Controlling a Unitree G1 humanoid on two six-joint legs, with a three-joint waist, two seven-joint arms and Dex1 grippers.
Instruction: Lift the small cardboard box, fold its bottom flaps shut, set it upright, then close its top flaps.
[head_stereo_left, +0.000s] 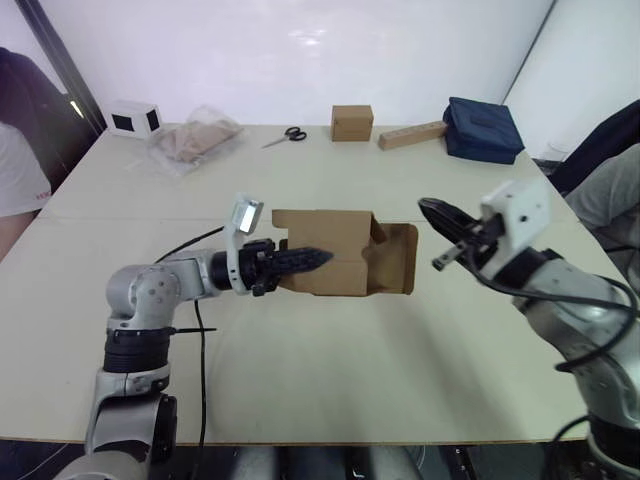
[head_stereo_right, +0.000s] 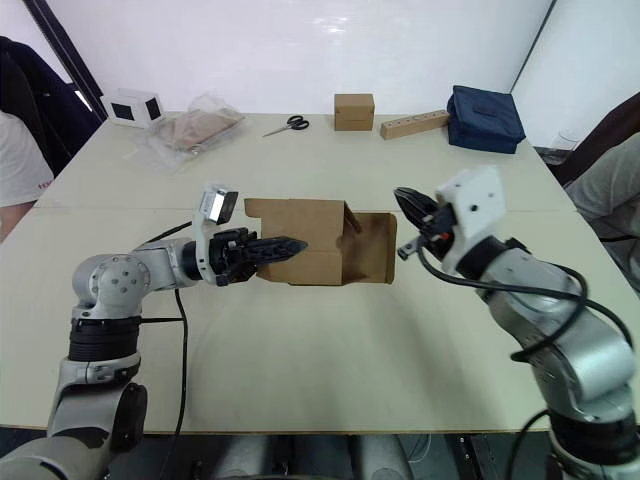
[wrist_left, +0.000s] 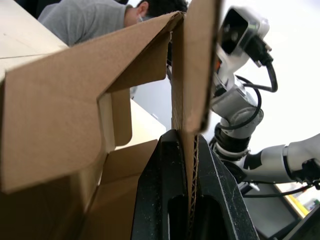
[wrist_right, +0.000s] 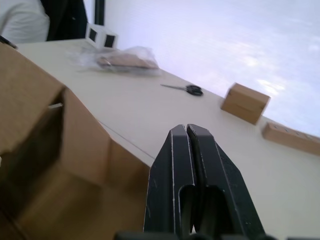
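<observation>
Count: two cardboard boxes, the open small cardboard box (head_stereo_left: 325, 265) at centre, a closed brown cube (head_stereo_left: 352, 122) at 12 o'clock. One wooden block (head_stereo_left: 411, 134), one scissors (head_stereo_left: 285, 136), one navy bag (head_stereo_left: 483, 129), one plastic bag (head_stereo_left: 192, 139), one white cube (head_stereo_left: 134, 118). Two grippers.

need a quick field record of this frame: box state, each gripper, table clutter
box: small cardboard box held off the table, flaps at its right end open
left gripper: shut on a box wall; cardboard edge pinched between its fingers
right gripper: shut, empty, apart from the box, to its right
far edge: scissors, flapless brown cube, long tan block, navy bag, plastic bag, white box
people: seated at both table sides
</observation>
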